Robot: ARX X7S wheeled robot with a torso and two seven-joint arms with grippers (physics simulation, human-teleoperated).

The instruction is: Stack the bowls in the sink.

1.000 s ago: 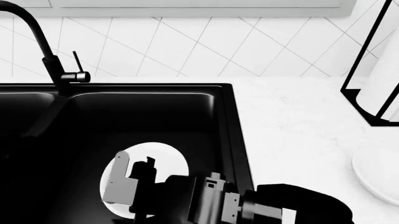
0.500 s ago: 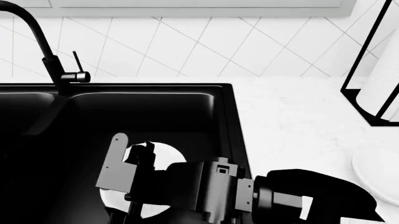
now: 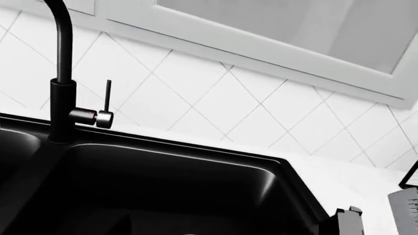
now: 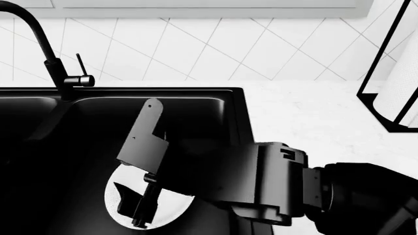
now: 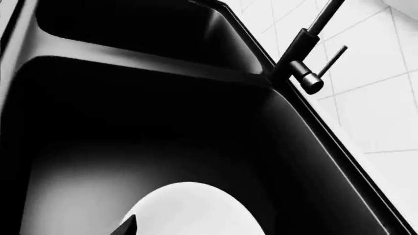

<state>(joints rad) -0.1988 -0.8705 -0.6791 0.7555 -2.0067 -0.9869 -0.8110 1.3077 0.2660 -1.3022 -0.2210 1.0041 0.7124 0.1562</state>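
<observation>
1. The right gripper [image 4: 145,169] is hanging over the right basin of the sink [image 4: 245,127], its two fingers [image 4: 147,139] spread wide apart and nothing sitting between them.

2. One white bowl [image 4: 121,196] is lying on the basin floor directly under that open claw. The right wrist view is showing the same bowl [image 5: 193,210] as a pale round shape against the black floor, alone, with no second bowl nested in it that I can make out.

3. Judging progress: one bowl is sitting in the sink and the stack is not yet made. Whether this is the larger or the smaller bowl, I cannot tell from here.

4. A rounded white shape [image 4: 395,186] is showing at the counter's right edge, well apart from the sink. That could be the other bowl waiting its turn, but it is cut off by the frame, so I am calling it only a guess.

5. The left gripper is barely peeking into its own wrist view, too little to say whether it is wide or closed.

6. Counting up: one bowl clearly in view, one possible bowl on the counter, one faucet [image 4: 49,54], two basins, one paper-towel holder [image 4: 385,88].
</observation>
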